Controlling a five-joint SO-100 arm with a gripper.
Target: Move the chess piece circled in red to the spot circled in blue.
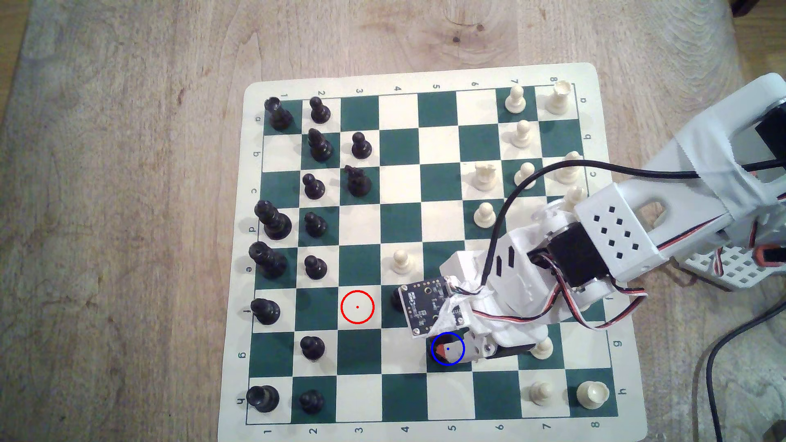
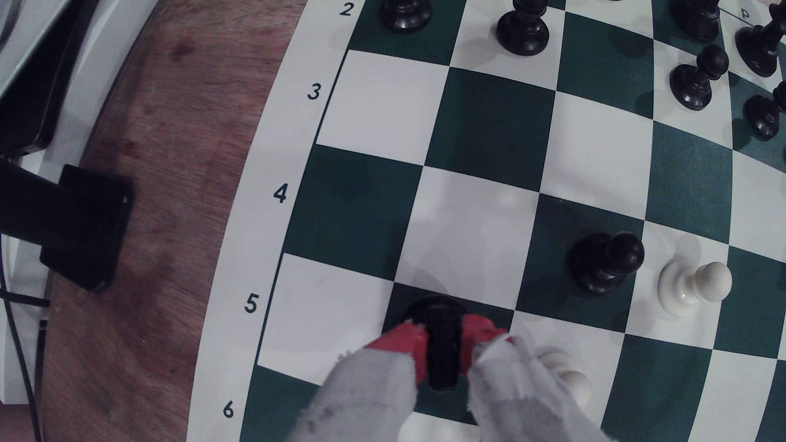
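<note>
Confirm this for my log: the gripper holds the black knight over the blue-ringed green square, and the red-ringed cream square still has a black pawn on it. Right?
Not quite. The red-ringed cream square stands bare in the exterior view. The rest holds: the gripper grips the black knight at the blue-ringed green square.

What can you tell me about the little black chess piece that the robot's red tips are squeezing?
The black piece looks like dark, slightly glossy plastic, with a round base and a narrow top whose shape is hard to read from above. It stands upright on a dark green square by the column marked 5, inside the blue ring. The tool is shut on it, a red, cloth-wrapped finger pressing either side.
</note>
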